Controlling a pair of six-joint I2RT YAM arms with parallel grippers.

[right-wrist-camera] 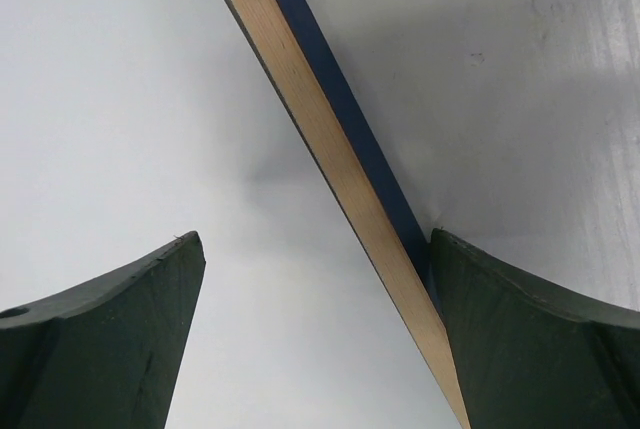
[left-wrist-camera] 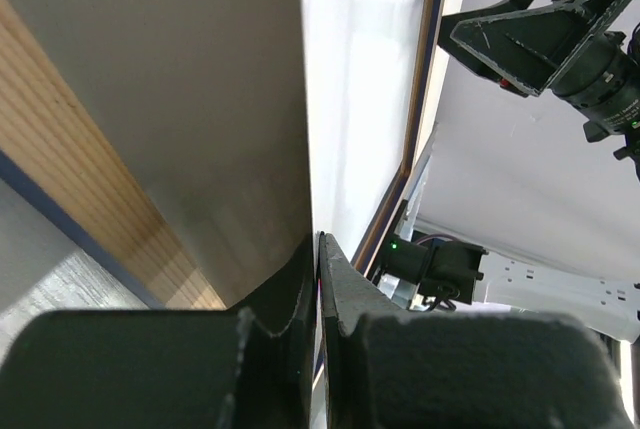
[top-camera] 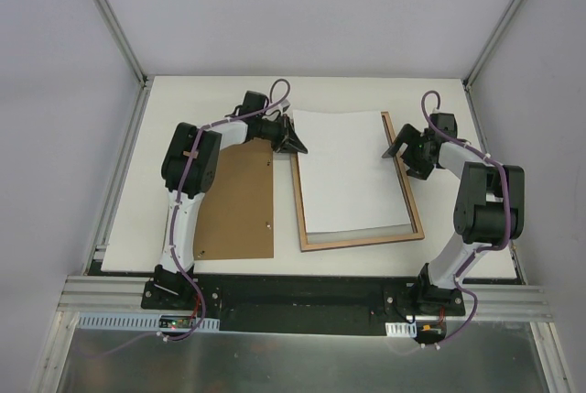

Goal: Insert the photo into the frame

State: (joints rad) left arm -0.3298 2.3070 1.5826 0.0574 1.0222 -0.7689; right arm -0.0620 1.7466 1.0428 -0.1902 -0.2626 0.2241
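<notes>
Top external: left claw (top-camera: pixel 295 144) pinches photo (top-camera: pixel 348 173) edge; right claw (top-camera: pixel 400 155) agape astride frame (top-camera: pixel 362 241).

Frame (top-camera: pixel 362 240) shows bare light wood on its upturned side, grain clear in the wrist views, plus a smooth navy painted edge. Photo (top-camera: pixel 343 173) is plain white glossy paper, soft shine. Backing board (top-camera: pixel 236 201) at 9 o'clock of the frame looks like dull brown fibreboard. Table (top-camera: pixel 366 91) is matt white, rail (top-camera: pixel 101 294) at 6 o'clock is brushed metal. Right gripper (right-wrist-camera: pixel 315 244) fingers (right-wrist-camera: pixel 530 339): dark matt plastic.
</notes>
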